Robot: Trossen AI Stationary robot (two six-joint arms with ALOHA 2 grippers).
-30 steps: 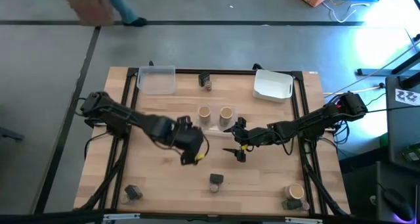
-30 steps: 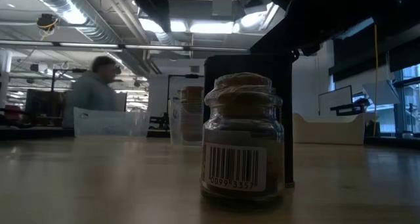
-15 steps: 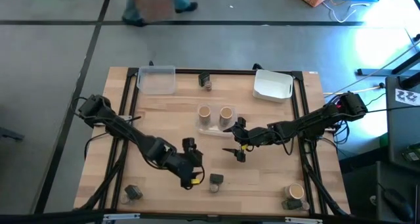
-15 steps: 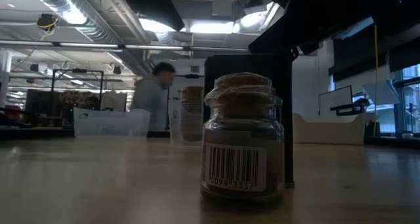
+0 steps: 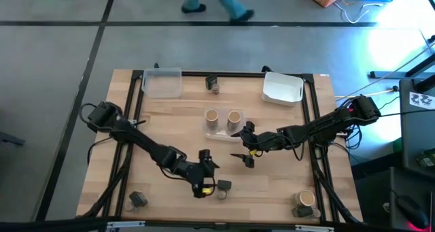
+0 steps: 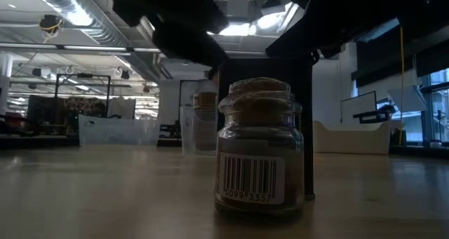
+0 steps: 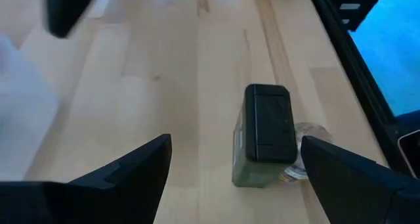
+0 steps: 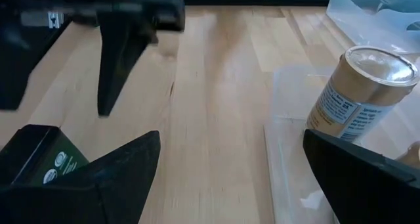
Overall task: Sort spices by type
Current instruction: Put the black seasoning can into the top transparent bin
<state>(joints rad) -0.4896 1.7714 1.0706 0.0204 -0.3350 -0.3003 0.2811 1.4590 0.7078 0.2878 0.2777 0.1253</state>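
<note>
My left hand (image 5: 208, 177) hung spread just beside a dark blocky jar (image 5: 223, 186) near the tabletop's (image 5: 170, 123) front edge, holding nothing. My right hand (image 5: 246, 146) waited mid-table, also spread. I counted three tan cylinders: two (image 5: 211, 117) (image 5: 234, 117) in a shallow clear tray (image 5: 221, 132), one (image 5: 306, 200) at the front right corner (a dark jar (image 5: 298, 211) beside it). A clear tub (image 5: 162, 82) and white tub (image 5: 283, 88) stood at the back.
</note>
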